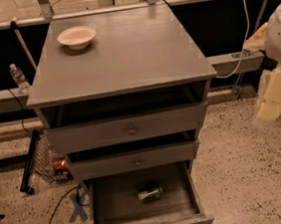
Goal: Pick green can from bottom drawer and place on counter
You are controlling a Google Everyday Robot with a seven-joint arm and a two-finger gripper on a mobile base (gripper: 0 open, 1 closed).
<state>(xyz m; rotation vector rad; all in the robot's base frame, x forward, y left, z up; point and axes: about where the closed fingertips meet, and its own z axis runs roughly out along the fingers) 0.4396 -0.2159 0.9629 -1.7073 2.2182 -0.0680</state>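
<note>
The green can [150, 193] lies on its side on the wood-grain floor of the open bottom drawer [110, 207], near the drawer's middle. The counter [124, 55] is the grey top slab of the cabinet. My arm hangs at the right edge of the view, off to the right of the cabinet and about level with the upper drawers. Its pale lower end, the gripper [271, 104], is well away from the can and touches nothing.
A white bowl [76, 36] sits on the counter's back left. Both upper drawers [131, 130] are pulled partly out over the bottom one. A clear bottle [18, 77] stands on a ledge at left. A red can [60, 165] lies in a wire basket on the floor.
</note>
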